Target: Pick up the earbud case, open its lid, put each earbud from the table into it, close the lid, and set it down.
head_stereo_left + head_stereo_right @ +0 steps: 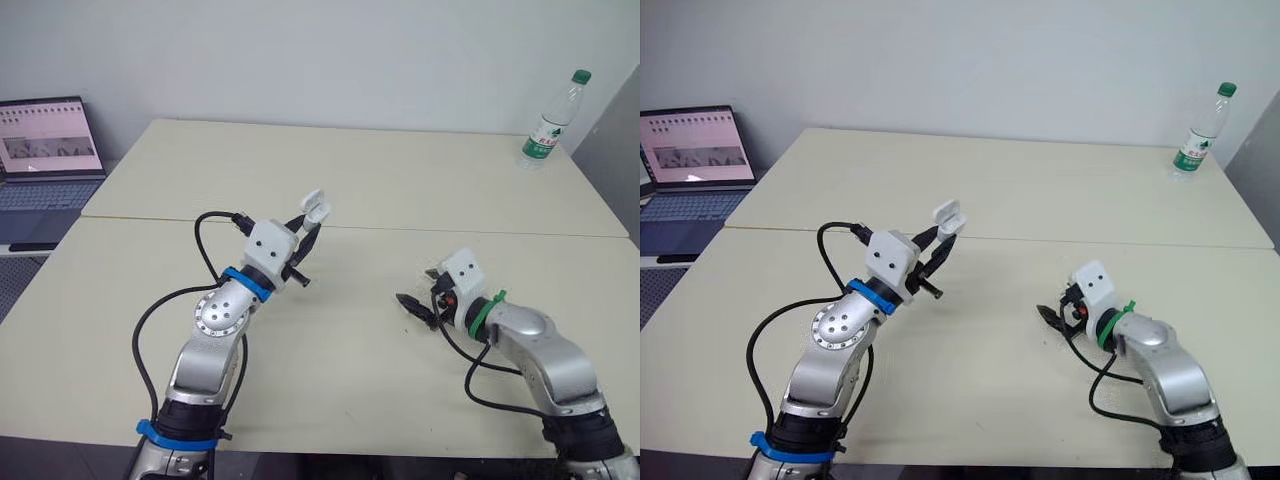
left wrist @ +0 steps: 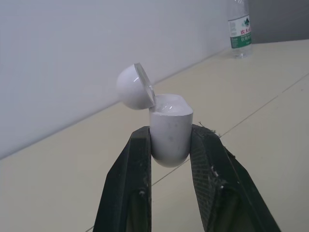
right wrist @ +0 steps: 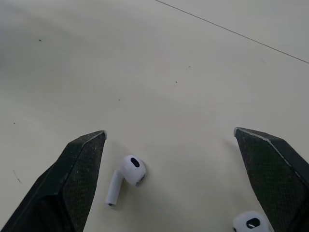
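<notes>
My left gripper (image 1: 311, 224) is raised above the table (image 1: 350, 190) and shut on the white earbud case (image 1: 316, 209). The left wrist view shows the case (image 2: 169, 137) upright between the two black fingers, its rounded lid (image 2: 134, 87) hinged open to one side. My right gripper (image 1: 419, 289) hovers low over the table at the right, open wide. In the right wrist view one white earbud (image 3: 124, 178) lies on the table between its fingers, close to one of them. A second earbud (image 3: 249, 223) lies beside the other finger (image 3: 275, 164). Neither earbud is touched.
A plastic water bottle (image 1: 552, 120) stands at the far right corner of the table. An open laptop (image 1: 45, 150) sits on a lower surface beyond the left edge. A seam (image 1: 450, 228) runs across the table between its two halves.
</notes>
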You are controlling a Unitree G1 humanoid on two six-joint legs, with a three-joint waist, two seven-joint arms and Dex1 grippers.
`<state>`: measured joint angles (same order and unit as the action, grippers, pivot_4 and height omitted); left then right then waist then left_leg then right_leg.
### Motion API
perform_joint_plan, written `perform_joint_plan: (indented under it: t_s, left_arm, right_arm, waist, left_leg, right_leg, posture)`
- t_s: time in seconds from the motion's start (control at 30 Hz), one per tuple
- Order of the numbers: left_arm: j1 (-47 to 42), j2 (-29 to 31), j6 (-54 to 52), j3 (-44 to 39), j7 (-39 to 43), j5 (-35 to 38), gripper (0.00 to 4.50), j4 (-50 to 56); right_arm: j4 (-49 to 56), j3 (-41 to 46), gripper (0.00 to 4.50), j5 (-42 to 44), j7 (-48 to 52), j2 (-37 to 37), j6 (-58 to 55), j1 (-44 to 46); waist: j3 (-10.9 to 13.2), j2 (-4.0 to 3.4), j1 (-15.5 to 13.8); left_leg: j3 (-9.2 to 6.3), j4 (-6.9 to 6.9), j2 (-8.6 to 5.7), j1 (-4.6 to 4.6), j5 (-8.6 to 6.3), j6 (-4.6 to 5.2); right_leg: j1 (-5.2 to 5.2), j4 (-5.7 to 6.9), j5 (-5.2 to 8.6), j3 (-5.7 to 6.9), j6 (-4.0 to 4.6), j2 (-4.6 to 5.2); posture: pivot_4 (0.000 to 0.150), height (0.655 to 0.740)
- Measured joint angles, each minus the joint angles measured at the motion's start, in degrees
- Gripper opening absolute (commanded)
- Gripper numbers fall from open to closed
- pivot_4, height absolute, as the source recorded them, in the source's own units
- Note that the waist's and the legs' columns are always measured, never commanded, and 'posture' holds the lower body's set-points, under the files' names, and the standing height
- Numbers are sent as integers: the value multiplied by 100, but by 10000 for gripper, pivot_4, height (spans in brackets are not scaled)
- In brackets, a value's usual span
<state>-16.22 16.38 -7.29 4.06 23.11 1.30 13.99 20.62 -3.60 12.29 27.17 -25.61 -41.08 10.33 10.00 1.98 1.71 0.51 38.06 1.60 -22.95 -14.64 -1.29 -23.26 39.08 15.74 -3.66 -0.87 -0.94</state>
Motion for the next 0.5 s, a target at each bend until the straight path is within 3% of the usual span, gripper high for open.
perform_joint_plan:
  t_s: [0.23,0.33,0.5]
  left_arm:
    - [-92,53,-26,5,15,6,7505,-11]
    - [-161,134,-59,-4,21,26,7505,-16]
    - [-227,141,-107,-7,24,62,7505,-17]
  right_arm:
    - [275,-209,44387,-200,-275,145,7,-346]
    - [344,-219,38985,-203,-306,158,6,-453]
    - [344,-282,21343,-209,-310,173,5,-471]
  waist:
    - [0,0,0]
    - [0,0,1]
    - [0,0,1]
  left_leg:
    - [0,-2,-2,-1,0,0]
    - [0,-2,-2,-1,0,0]
    - [-1,-2,-1,-1,0,0]
  right_leg:
    - [0,-4,0,0,0,-1]
    - [0,-4,1,0,0,-2]
    - [0,-4,1,1,0,-2]
  posture:
    - [1500,7400]
    - [1500,7400]
    - [1500,7400]
